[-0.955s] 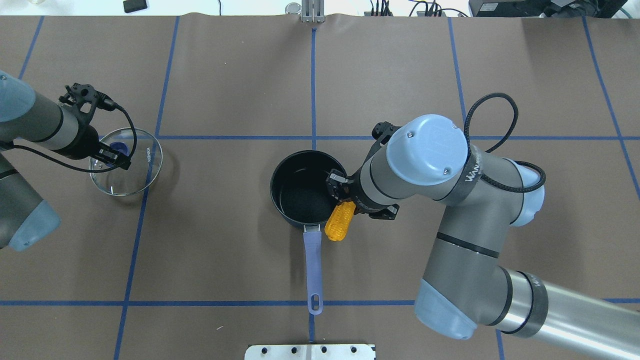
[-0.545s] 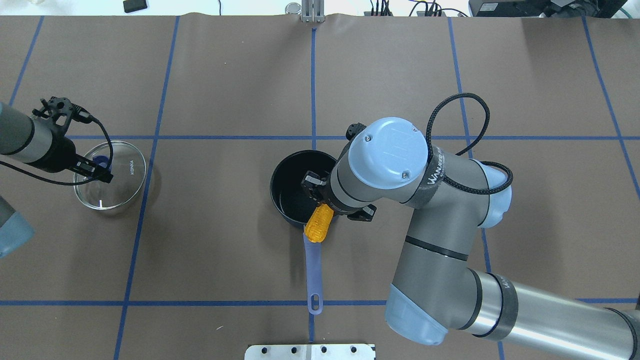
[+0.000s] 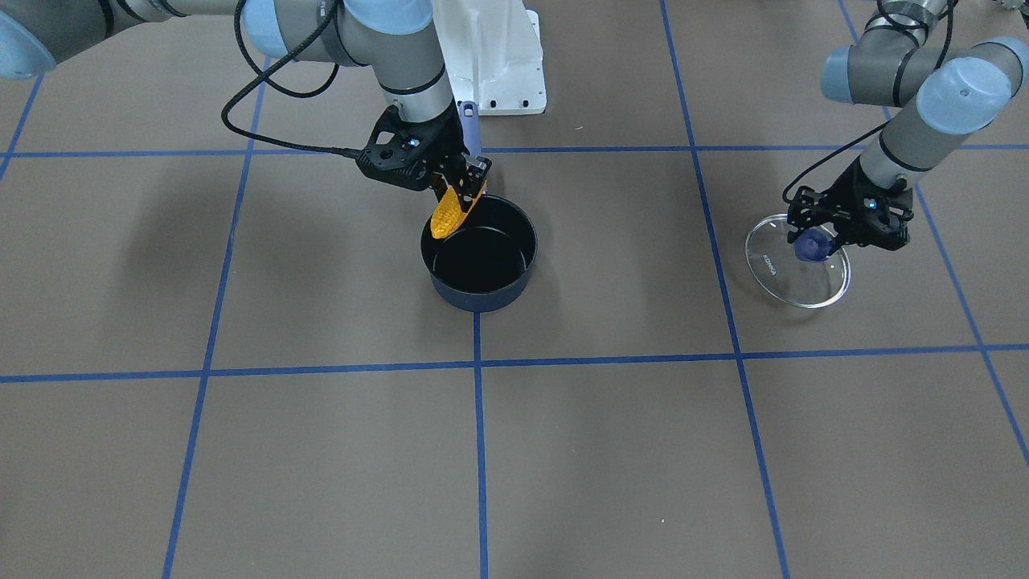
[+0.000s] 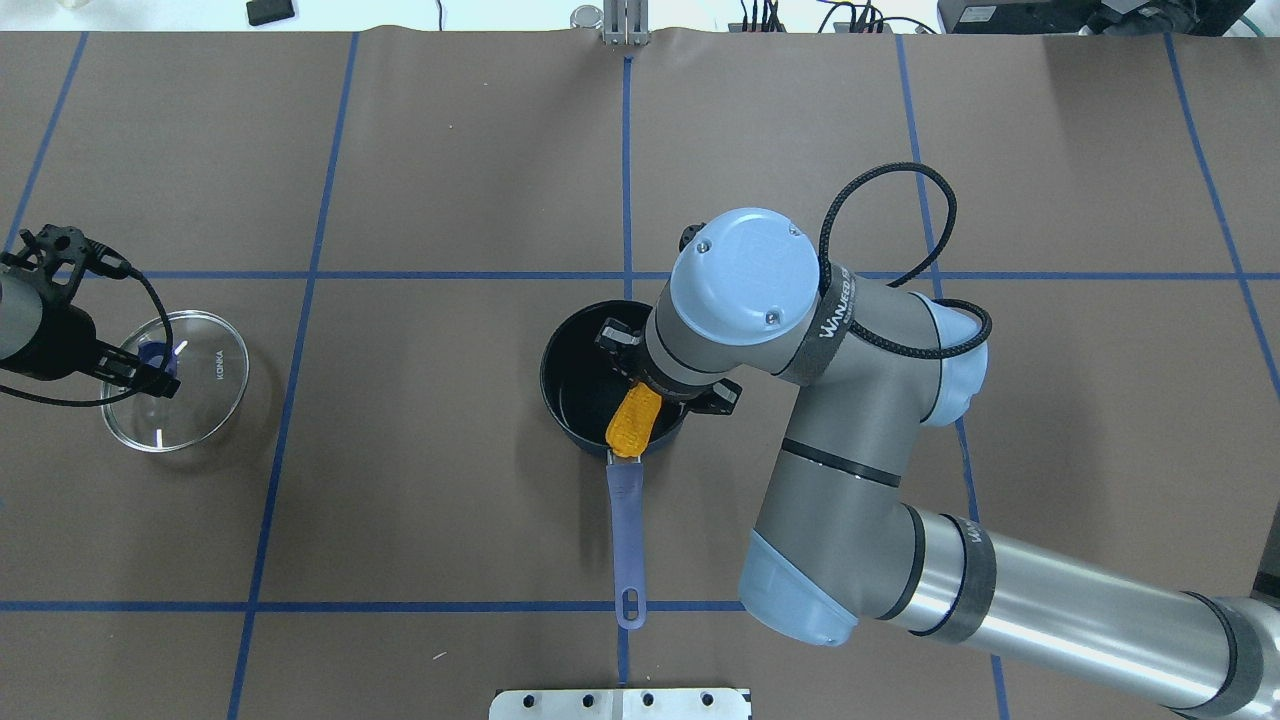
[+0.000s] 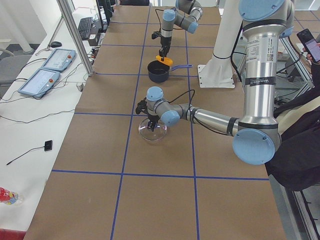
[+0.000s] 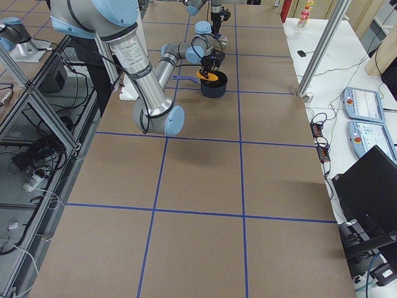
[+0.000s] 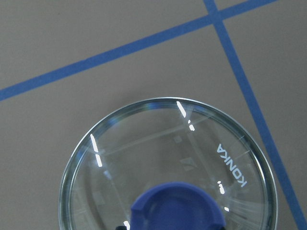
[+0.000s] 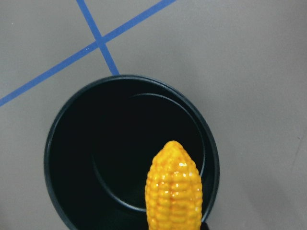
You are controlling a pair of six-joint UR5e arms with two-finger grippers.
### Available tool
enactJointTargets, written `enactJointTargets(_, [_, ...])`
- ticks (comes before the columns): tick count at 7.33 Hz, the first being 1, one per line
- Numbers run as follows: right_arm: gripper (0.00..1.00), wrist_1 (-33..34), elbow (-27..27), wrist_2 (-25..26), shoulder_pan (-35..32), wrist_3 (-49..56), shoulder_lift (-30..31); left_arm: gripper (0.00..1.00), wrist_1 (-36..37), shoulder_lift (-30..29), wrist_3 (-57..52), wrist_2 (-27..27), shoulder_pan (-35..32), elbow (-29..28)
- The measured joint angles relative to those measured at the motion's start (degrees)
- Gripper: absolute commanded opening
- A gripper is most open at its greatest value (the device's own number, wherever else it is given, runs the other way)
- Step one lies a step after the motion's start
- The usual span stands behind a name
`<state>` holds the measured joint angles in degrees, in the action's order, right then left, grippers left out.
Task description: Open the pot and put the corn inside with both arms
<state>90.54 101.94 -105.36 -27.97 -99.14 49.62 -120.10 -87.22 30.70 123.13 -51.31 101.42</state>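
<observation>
Corn (image 4: 632,424) is up in the air, clamped around its middle by the right gripper (image 3: 460,191), and it hangs right at the edge of the pot (image 4: 546,378). Here's the bit that matters: the cob's long axis runs out from the gripper toward the handle (image 4: 627,530), slanting downward, so from overhead the free tip sits over the rim where that handle joins, not over the middle. The right wrist view shows most of the visible cob reaching over the black interior. The pot's centre lies beyond the tip, away from the handle side. My read: let go now and the cob could clip the rim or tip outward, so the right arm wants to carry it further over the opening first.

Over on the far side, well apart from all this, the left gripper (image 3: 836,229) is closed around the blue knob of the glass lid (image 3: 806,283). Whether the lid's edge touches the surface I can't tell. The pot stands open and looks empty, and the right arm is the only one anywhere near it.
</observation>
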Motion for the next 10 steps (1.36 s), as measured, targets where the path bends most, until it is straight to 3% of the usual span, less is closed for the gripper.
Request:
enactJointTargets(4, [0.24,-0.18,-5.94,0.01,-1.64,1.07,-3.41,0.53,-0.39,1.46,-0.44,0.01,-0.24,0.75])
enactJointTargets(8, [0.25,-0.24,-6.47,-0.02,-1.66,1.06,-3.77,0.55,-0.29,1.43,-0.52,-0.70,-0.11,-0.01])
enactJointTargets(9, [0.26,-0.22,-6.49,-0.02,-1.65,1.06,-3.80,0.60,-0.25,1.39,-0.51,-0.80,-0.03,-0.05])
enactJointTargets(10, [0.50,-0.20,-6.51,0.01,-1.52,1.06,-3.74,0.63,-0.21,1.38,-0.53,-0.85,0.00,-0.07])
